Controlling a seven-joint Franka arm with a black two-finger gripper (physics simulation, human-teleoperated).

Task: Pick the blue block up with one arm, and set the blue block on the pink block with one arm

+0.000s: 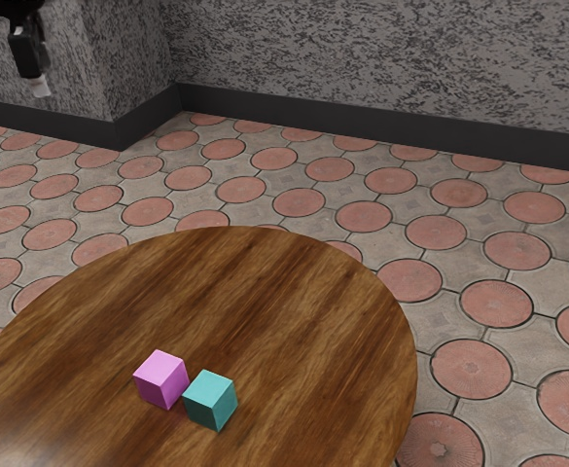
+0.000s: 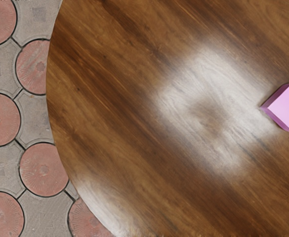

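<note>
Blue block (image 1: pixel 209 399): teal matte cube, just beside pink block (image 1: pixel 160 378) on round, glossy wood-grain table (image 1: pixel 294 292). Gripper (image 1: pixel 37 84) well apart, upper left of the exterior view; its opening cannot be told.

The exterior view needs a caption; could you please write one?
Pink block and blue block side by side on the wooden table, gripper far off.
</note>
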